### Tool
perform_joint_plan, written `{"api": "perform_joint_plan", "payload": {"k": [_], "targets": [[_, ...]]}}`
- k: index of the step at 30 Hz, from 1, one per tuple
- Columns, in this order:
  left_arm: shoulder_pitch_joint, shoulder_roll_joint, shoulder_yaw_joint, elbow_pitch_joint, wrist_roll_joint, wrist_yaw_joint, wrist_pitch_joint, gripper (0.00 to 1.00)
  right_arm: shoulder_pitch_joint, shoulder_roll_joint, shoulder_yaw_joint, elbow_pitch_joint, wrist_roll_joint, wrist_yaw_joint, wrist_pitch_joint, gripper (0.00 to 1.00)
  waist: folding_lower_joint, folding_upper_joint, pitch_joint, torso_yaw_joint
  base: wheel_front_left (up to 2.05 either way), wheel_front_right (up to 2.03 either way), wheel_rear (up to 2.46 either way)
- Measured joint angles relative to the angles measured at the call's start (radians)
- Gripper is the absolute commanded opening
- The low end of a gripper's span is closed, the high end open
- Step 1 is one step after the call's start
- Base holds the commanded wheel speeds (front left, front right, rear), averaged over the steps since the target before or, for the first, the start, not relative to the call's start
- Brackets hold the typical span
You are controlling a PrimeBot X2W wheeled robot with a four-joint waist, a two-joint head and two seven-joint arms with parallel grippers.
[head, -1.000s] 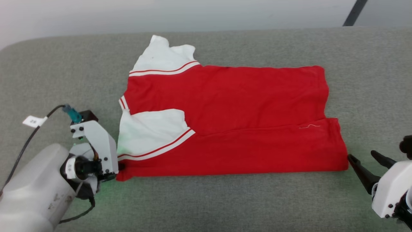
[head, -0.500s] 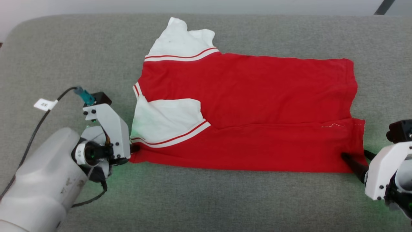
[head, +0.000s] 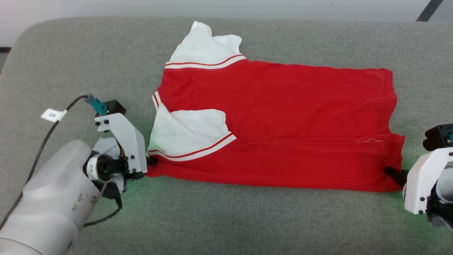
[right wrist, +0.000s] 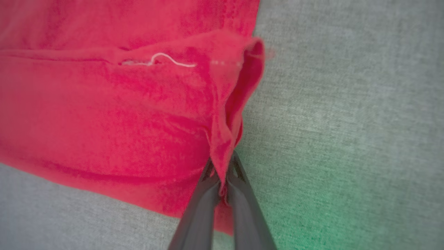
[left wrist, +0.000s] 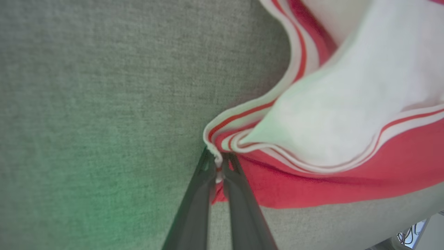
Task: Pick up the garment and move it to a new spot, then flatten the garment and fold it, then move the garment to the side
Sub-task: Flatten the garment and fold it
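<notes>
The garment (head: pixel 276 124), a red T-shirt with white sleeves and striped trim, lies back-up across the grey cushion, its near long edge folded over. My left gripper (head: pixel 150 163) sits at the near left corner, shut on the striped edge (left wrist: pixel 218 163). At the near right corner my right gripper (head: pixel 393 173) is shut on the red hem (right wrist: pixel 222 156), which bunches up between the dark fingers (right wrist: pixel 204 205). A loose white thread (right wrist: pixel 166 60) shows on the folded hem.
The grey upholstered surface (head: pixel 226 219) runs wide in front of and behind the shirt. Its rounded far left corner (head: pixel 21 39) meets a pale floor. A dark cable with a white tag (head: pixel 53 115) loops off my left wrist.
My right gripper moved in from the right and closed on the hem corner. The head camera shifted, so the whole scene slid right. My left gripper kept its hold.
</notes>
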Motion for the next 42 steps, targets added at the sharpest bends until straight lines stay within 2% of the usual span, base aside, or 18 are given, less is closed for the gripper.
{"api": "perform_joint_plan", "payload": {"k": [7, 15, 23, 31, 38, 39, 40, 41, 42], "targets": [[0.006, 0.013, -0.001, -0.019, 0.000, 0.003, 0.003, 0.00, 0.018, -0.014, -0.017, -0.014, 0.010, 0.000, 0.028, 0.00, 0.0000, 0.0000, -0.035, 0.002, 0.00, 0.00, 0.00], [0.039, 0.049, -0.013, -0.103, 0.000, 0.039, 0.034, 0.00, 0.072, -0.026, -0.062, -0.076, 0.017, 0.000, 0.089, 0.00, 0.0000, 0.0000, -0.076, 0.009, 0.00, 0.00, 0.00], [0.110, 0.109, -0.033, -0.264, 0.006, 0.109, 0.058, 0.00, 0.151, -0.029, -0.119, -0.145, 0.017, 0.000, 0.147, 0.00, 0.0000, 0.0000, -0.106, 0.021, 0.00, 0.00, 0.00], [0.216, 0.178, -0.048, -0.446, 0.007, 0.194, 0.064, 0.00, 0.230, 0.002, -0.178, -0.199, 0.006, 0.000, 0.201, 0.00, 0.0000, 0.0000, -0.119, 0.024, 0.00, 0.00, 0.00], [0.271, 0.202, -0.049, -0.522, 0.000, 0.231, 0.051, 0.00, 0.260, 0.030, -0.195, -0.227, -0.009, 0.000, 0.209, 0.00, 0.0000, 0.0000, -0.121, 0.018, 0.00, 0.00, 0.00], [0.274, 0.202, -0.047, -0.525, -0.001, 0.231, 0.046, 0.00, 0.260, 0.031, -0.195, -0.229, -0.009, 0.000, 0.208, 0.12, 0.0001, 0.0000, -0.121, 0.017, 0.00, 0.00, 0.00], [0.275, 0.202, -0.045, -0.529, -0.005, 0.231, 0.046, 0.00, 0.260, 0.032, -0.194, -0.229, -0.010, 0.000, 0.208, 0.40, 0.0000, 0.0000, -0.122, 0.015, 0.00, 0.00, 0.00], [0.276, 0.204, -0.046, -0.535, -0.005, 0.230, 0.045, 0.02, 0.260, 0.035, -0.193, -0.231, -0.010, 0.000, 0.204, 0.47, 0.0001, 0.0000, -0.122, 0.013, 0.00, 0.00, 0.00], [0.276, 0.207, -0.047, -0.539, -0.001, 0.228, 0.041, 0.06, 0.260, 0.036, -0.193, -0.234, -0.012, 0.000, 0.201, 0.62, 0.0000, 0.0000, -0.123, 0.011, 0.00, 0.00, 0.00]]}}
